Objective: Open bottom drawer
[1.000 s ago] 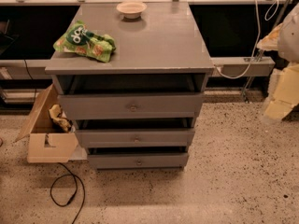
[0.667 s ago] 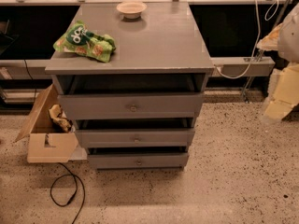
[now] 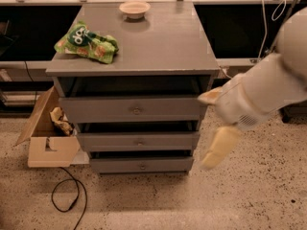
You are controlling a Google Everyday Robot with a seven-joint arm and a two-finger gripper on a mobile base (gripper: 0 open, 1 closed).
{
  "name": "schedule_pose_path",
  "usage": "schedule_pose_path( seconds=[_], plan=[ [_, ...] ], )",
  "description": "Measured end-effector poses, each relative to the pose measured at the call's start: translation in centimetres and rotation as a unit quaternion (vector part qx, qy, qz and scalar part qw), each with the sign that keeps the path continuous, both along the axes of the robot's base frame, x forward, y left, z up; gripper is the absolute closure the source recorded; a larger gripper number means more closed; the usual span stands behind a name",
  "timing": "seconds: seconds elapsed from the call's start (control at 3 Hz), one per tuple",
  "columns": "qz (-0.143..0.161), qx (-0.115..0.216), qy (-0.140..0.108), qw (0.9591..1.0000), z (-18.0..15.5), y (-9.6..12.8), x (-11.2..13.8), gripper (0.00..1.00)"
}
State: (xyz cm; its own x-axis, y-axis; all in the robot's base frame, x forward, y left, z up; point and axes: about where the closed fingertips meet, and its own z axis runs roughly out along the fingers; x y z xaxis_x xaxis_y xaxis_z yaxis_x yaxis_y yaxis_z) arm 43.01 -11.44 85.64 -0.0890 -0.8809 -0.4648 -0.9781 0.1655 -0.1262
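The bottom drawer [image 3: 142, 165] is the slimmest grey front of the grey cabinet [image 3: 144, 47], just above the floor, with a small round knob at its centre. Its front stands about level with the two fronts above it. My gripper [image 3: 206, 131] hangs at the cabinet's right side on a white arm [image 3: 268, 90]. It is open, with one cream finger [image 3: 209, 97] level with the top drawer and the other [image 3: 218, 147] reaching down level with the bottom drawer. It touches no drawer and holds nothing.
A green chip bag [image 3: 87, 43] and a small bowl [image 3: 135, 8] sit on the cabinet top. An open cardboard box [image 3: 45, 138] stands on the floor at the cabinet's left. A black cable [image 3: 67, 195] loops on the speckled floor in front.
The view of the cabinet has not changed. My arm has swung in from the far right, and the gripper now hangs beside the cabinet's right edge.
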Motion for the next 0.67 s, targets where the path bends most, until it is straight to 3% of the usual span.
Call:
schedule_pose_path(
  seconds=[0.33, 0.67],
  plan=[
    [0.05, 0.082, 0.026, 0.9951, -8.5, 8.3, -0.7, 0.0],
    [0.035, 0.077, 0.005, 0.9964, -7.5, 7.7, 0.3, 0.0]
  ],
)
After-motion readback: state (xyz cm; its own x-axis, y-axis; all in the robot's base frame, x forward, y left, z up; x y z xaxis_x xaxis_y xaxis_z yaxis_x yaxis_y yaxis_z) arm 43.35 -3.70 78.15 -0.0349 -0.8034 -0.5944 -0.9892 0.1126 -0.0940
